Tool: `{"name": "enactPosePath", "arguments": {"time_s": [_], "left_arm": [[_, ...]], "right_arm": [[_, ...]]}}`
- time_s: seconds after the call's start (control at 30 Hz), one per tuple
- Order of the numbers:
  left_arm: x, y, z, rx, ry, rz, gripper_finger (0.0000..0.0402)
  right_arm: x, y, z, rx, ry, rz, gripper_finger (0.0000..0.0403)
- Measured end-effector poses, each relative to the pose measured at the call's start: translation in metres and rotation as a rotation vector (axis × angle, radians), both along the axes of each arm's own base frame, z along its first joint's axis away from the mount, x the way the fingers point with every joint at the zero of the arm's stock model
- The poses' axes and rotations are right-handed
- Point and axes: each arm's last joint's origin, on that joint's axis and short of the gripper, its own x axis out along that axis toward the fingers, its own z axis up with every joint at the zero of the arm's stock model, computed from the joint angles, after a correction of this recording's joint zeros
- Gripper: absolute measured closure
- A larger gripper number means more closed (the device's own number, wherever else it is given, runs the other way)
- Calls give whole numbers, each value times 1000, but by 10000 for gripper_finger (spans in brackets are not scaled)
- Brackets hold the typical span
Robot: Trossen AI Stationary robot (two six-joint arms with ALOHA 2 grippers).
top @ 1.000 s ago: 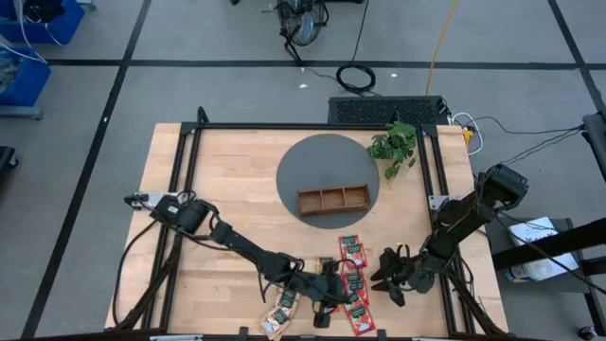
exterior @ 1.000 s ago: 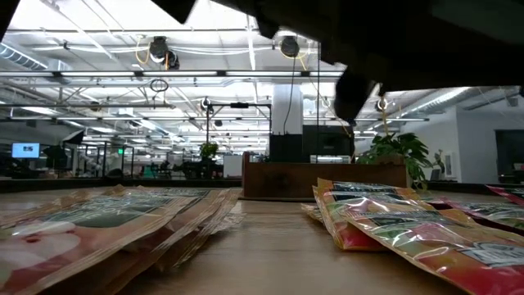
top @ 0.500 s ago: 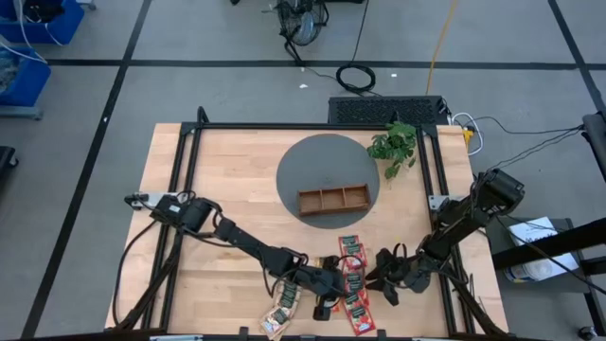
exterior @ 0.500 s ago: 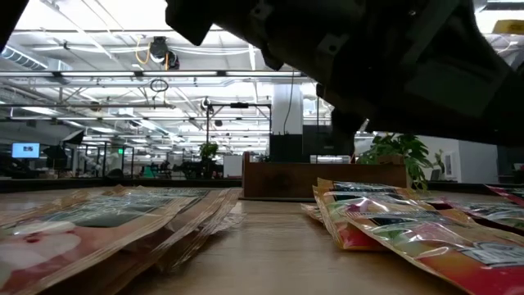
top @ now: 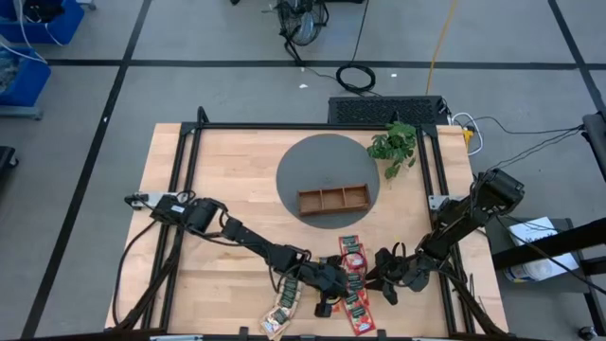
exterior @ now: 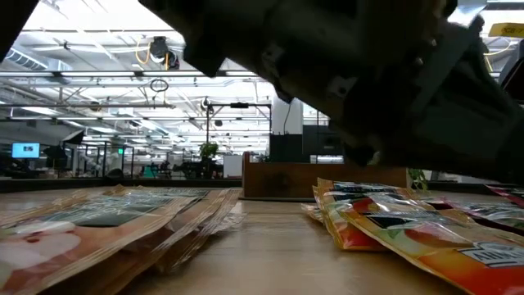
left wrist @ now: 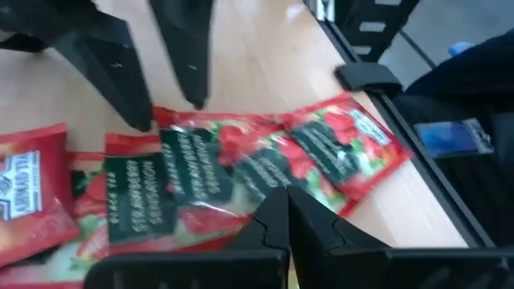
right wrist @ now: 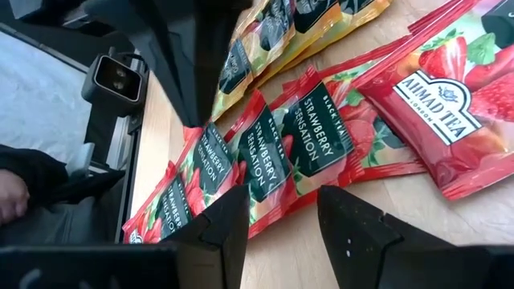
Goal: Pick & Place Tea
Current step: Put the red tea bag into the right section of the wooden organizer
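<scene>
Several red tea packets (top: 353, 284) lie in a row on the wood table near its front edge; they also show in the left wrist view (left wrist: 241, 172) and the right wrist view (right wrist: 273, 164). Beige-yellow packets (top: 282, 308) lie to their left. My left gripper (top: 337, 286) is shut, its tips (left wrist: 283, 201) low over the red row. My right gripper (top: 376, 278) stands open at the row's right side, its fingers (right wrist: 229, 225) on either side of one red packet's end. In the low view my left arm (exterior: 368, 82) hangs dark over the packets (exterior: 385, 225). My left gripper's shut fingertips (left wrist: 273, 210) slant down over a red packet (left wrist: 201, 172) in the row. Whether they touch it I cannot tell, since the fingers hide the spot.
A brown wooden three-part tray (top: 332, 200) sits on a round grey mat (top: 312, 161) at the table's middle far side. A green plant (top: 393, 147) stands at the far right. Black frame rails (top: 185, 189) run along the table's sides.
My left gripper has sunk; in the low view its dark bulk has grown lower. It has stayed shut. The packets have not moved.
</scene>
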Motion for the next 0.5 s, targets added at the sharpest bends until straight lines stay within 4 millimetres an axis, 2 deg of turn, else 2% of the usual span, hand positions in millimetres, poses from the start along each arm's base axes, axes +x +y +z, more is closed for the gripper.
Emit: {"name": "enactPosePath", "arguments": {"time_s": [0.37, 0.5], "left_arm": [[3, 4, -1, -20, -5, -3, 393], [6, 7, -10, -29, -17, 3, 395]], "right_arm": [[0, 1, 0, -11, -1, 46, 269], [0, 1, 0, -23, -4, 51, 269]]}}
